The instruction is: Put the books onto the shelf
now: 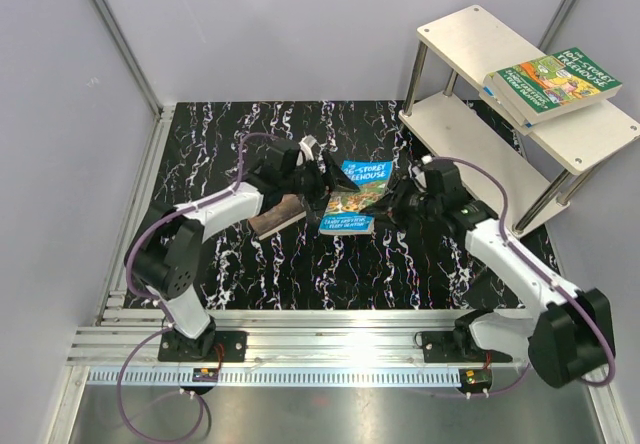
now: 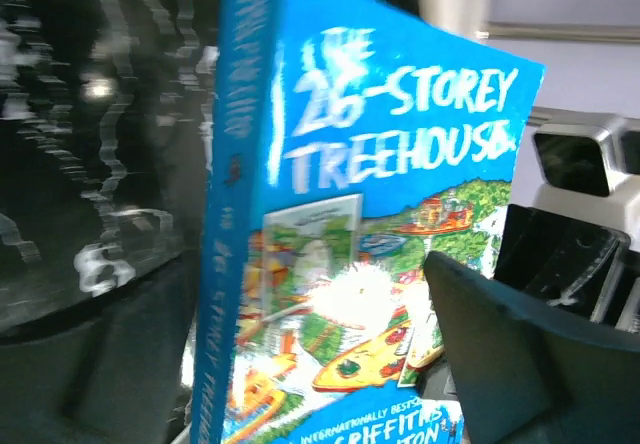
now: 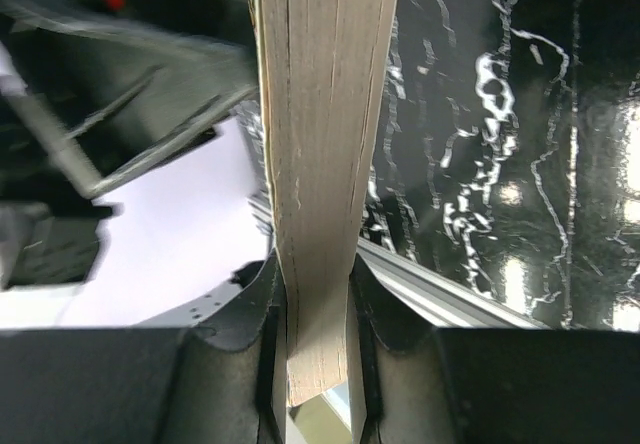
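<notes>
Clamped narrow, the right claw (image 3: 318, 299) grips the page edge of the blue book (image 3: 325, 114), with one finger (image 3: 262, 314) pressed on each side of the pages. In the overhead view this book sits tilted between the two arms, over the middle of the table (image 1: 250, 274). Its cover faces up and towards the left arm. I cannot tell whether its lower edge touches the tabletop.

At the book's other side the left claw (image 1: 322, 176) stands wide. Its wrist camera is filled by the spine and the cover, which reads "The 26-Storey Treehouse". One dark finger (image 2: 520, 364) crosses in front of the cover's lower right, and the other is a blur at the lower left. I cannot tell whether either finger touches the book.

Just left of the blue book, under the left arm, a brown book (image 1: 282, 214) lies flat on the black, white-veined table.

Farther back on the right stands the shelf (image 1: 465, 39), two pale boards on thin metal posts. A stack of books (image 1: 555, 86) lies flat at the right end of its upper board, with a green Treehouse cover on top. The lower board shows nothing on the part in view.
</notes>
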`<state>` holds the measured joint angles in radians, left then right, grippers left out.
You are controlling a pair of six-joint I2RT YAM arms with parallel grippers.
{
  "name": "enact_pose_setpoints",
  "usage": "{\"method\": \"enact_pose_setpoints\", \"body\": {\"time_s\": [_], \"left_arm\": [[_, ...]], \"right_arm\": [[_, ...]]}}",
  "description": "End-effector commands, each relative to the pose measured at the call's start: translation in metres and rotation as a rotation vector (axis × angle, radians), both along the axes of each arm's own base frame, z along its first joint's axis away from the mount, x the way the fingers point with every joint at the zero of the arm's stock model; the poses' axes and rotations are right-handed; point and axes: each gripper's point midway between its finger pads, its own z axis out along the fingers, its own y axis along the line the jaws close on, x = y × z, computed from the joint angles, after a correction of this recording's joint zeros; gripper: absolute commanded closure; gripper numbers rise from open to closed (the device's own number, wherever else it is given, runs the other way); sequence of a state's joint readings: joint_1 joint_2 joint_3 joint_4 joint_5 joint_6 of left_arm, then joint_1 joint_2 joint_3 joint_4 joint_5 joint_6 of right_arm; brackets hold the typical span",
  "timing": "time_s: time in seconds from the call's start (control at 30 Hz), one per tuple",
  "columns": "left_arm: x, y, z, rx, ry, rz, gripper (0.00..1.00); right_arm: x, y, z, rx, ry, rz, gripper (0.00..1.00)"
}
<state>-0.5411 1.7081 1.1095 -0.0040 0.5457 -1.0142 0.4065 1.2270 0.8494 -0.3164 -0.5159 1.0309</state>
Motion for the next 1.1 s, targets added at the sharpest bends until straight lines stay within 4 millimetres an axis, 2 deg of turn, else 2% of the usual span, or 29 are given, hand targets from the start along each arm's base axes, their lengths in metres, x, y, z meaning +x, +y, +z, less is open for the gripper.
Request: {"method": "enact_pose_setpoints", "body": {"time_s": [0.0, 0.07, 0.1, 0.17, 0.2, 0.27, 0.3, 0.33, 0.37, 0.4, 0.6, 0.73, 0.77, 0.8, 0.83, 0.9, 0.93, 0.97, 1.0, 1.03, 1.07], "left_arm": [[-0.002, -0.026, 0.045, -0.198, -0.09, -0.057, 0.18], [-0.004, -0.034, 0.048, -0.256, -0.064, -0.074, 0.34], [-0.004, -0.041, 0.06, -0.305, -0.106, -0.093, 0.43], [-0.005, -0.052, 0.066, -0.364, -0.09, -0.125, 0.47], [-0.006, -0.06, 0.077, -0.41, -0.128, -0.152, 0.55], [-0.005, -0.072, 0.085, -0.463, -0.118, -0.192, 0.62], [-0.007, -0.077, 0.095, -0.503, -0.151, -0.211, 0.73], [-0.006, -0.08, 0.1, -0.527, -0.133, -0.215, 0.78], [-0.003, -0.084, 0.107, -0.546, -0.148, -0.224, 0.9], [0.0, -0.089, 0.103, -0.548, -0.139, -0.228, 1.0], [0.025, -0.11, 0.117, -0.568, -0.163, -0.266, 1.0], [0.044, -0.128, 0.117, -0.584, -0.158, -0.281, 1.0], [0.048, -0.132, 0.113, -0.585, -0.149, -0.28, 0.91], [0.052, -0.137, 0.124, -0.603, -0.163, -0.282, 0.81], [0.056, -0.141, 0.118, -0.603, -0.149, -0.278, 0.72], [0.063, -0.151, 0.105, -0.613, -0.124, -0.266, 0.77], [0.067, -0.157, 0.12, -0.639, -0.139, -0.273, 0.8], [0.068, -0.167, 0.101, -0.617, -0.093, -0.274, 0.88], [0.069, -0.173, 0.1, -0.61, -0.092, -0.283, 1.0], [0.07, -0.18, 0.117, -0.627, -0.13, -0.3, 1.0], [0.071, -0.191, 0.097, -0.597, -0.085, -0.299, 1.0]], "right_arm": [[0.006, -0.004, 0.069, 0.136, -0.219, -0.032, 1.0], [0.0, -0.014, 0.071, 0.107, -0.236, -0.061, 1.0], [-0.001, -0.019, 0.071, 0.096, -0.241, -0.073, 1.0], [-0.005, -0.031, 0.069, 0.069, -0.243, -0.111, 1.0], [-0.006, -0.035, 0.068, 0.062, -0.243, -0.123, 1.0], [-0.007, -0.049, 0.064, 0.02, -0.244, -0.175, 1.0], [-0.007, -0.055, 0.062, 0.002, -0.244, -0.196, 1.0], [-0.006, -0.065, 0.056, -0.03, -0.227, -0.236, 1.0], [-0.005, -0.068, 0.053, -0.042, -0.22, -0.244, 1.0], [-0.005, -0.07, 0.05, -0.045, -0.212, -0.25, 1.0], [-0.001, -0.071, 0.034, -0.067, -0.166, -0.252, 1.0], [0.012, -0.083, 0.025, -0.144, -0.151, -0.318, 1.0], [0.014, -0.086, 0.023, -0.165, -0.145, -0.335, 1.0], [0.017, -0.096, 0.017, -0.218, -0.123, -0.376, 1.0], [0.019, -0.102, 0.015, -0.252, -0.119, -0.394, 1.0], [0.021, -0.117, 0.015, -0.317, -0.101, -0.443, 1.0], [0.025, -0.13, 0.011, -0.368, -0.093, -0.494, 1.0], [0.026, -0.136, 0.012, -0.382, -0.088, -0.514, 1.0], [0.027, -0.145, 0.013, -0.391, -0.077, -0.538, 1.0], [0.028, -0.148, 0.014, -0.396, -0.078, -0.544, 1.0], [0.028, -0.152, 0.014, -0.401, -0.079, -0.552, 1.0]]}}
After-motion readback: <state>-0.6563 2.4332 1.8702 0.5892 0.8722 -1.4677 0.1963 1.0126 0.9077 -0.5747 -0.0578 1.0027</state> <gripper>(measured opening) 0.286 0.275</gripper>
